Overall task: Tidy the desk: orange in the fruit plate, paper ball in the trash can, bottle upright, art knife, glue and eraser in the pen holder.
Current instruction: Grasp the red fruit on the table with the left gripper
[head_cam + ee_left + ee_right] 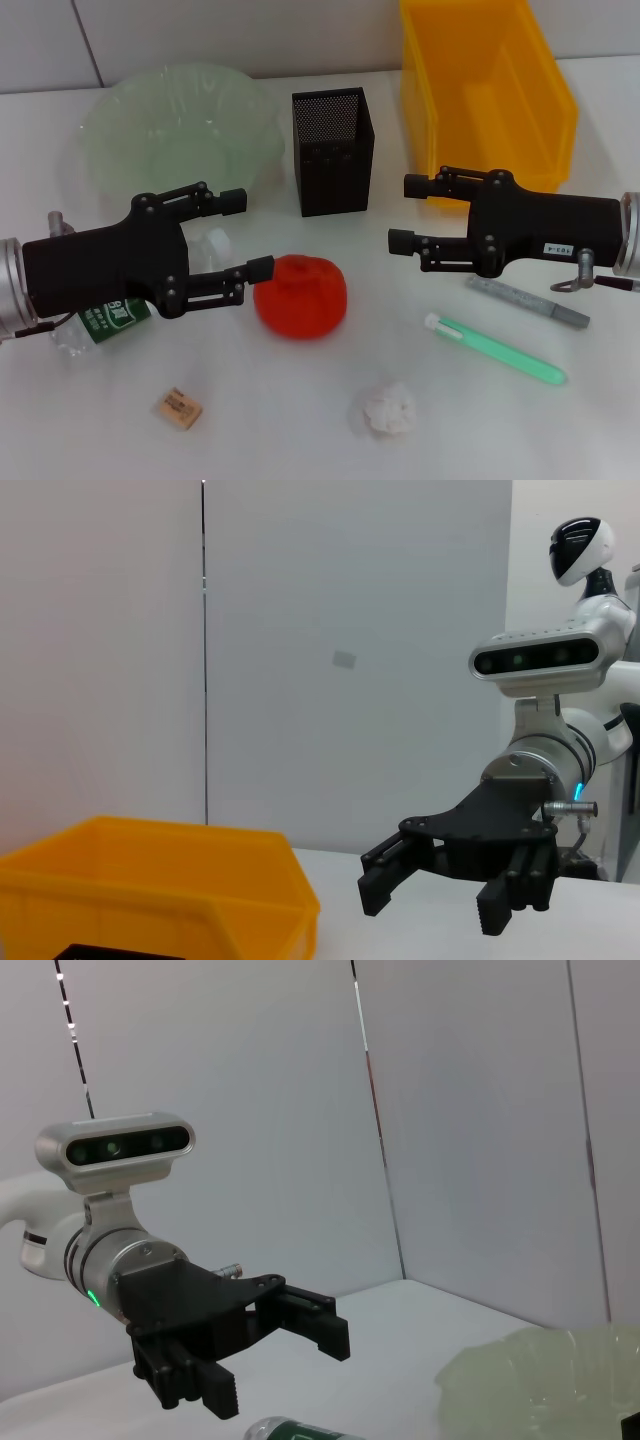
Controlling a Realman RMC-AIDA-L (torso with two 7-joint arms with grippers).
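Note:
The orange (300, 297) lies mid-table, just right of my left gripper (247, 235), which hovers open with nothing in it. Under that arm the bottle (105, 322) lies on its side. My right gripper (407, 213) is open and holds nothing, in front of the yellow trash can (540, 60). The grey art knife (527, 301) and green glue stick (495, 349) lie below it. The paper ball (389, 408) and eraser (179, 408) sit near the front edge. At the back stand the black mesh pen holder (333, 150) and the pale green fruit plate (100, 110).
The left wrist view shows the right gripper (435, 905) beyond the yellow trash can (150, 880). In the right wrist view I see the left gripper (278, 1370), the bottle (300, 1430) and the fruit plate (540, 1380). A wall closes off the back.

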